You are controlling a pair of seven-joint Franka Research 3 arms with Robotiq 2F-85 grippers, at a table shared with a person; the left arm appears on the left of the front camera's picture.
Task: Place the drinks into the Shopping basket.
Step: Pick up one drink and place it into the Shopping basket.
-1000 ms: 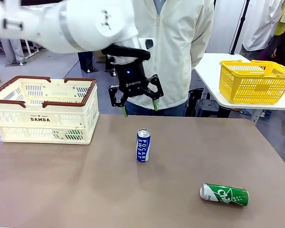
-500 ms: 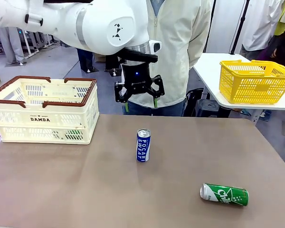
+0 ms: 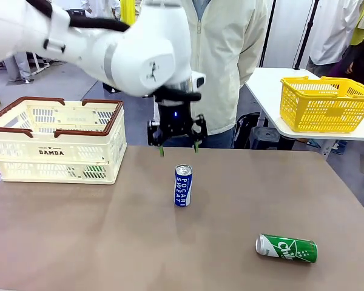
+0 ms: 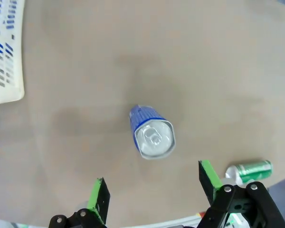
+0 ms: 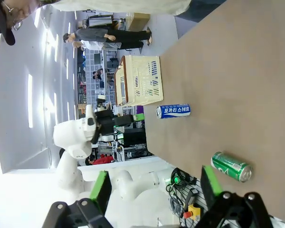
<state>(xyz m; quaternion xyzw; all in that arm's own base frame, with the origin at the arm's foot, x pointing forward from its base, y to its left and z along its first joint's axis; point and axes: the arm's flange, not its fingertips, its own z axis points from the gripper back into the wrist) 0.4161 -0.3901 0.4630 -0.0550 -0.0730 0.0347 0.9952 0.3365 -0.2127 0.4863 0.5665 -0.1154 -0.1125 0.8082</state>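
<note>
A blue can [image 3: 183, 185] stands upright mid-table. From above it shows its silver top [image 4: 152, 133]. My left gripper [image 3: 178, 147] hangs open just above and behind it, empty; its green pads [image 4: 99, 194] straddle the can in the left wrist view. A green can [image 3: 286, 248] lies on its side at the front right, also visible as the green can [image 4: 249, 170]. The cream Shopping basket [image 3: 54, 140] sits at the table's left. My right gripper [image 5: 155, 186] is open and empty, far from the blue can [image 5: 173, 111] and green can [image 5: 230, 166].
A person in a light jacket [image 3: 224, 54] stands at the far edge behind the left gripper. A yellow mesh basket [image 3: 324, 103] rests on a separate white table at the right. Something green [image 3: 94, 171] shows through the cream basket's slots.
My left gripper has come down and slightly to the right, closer over the blue can, still open. The cans and basket have not moved.
</note>
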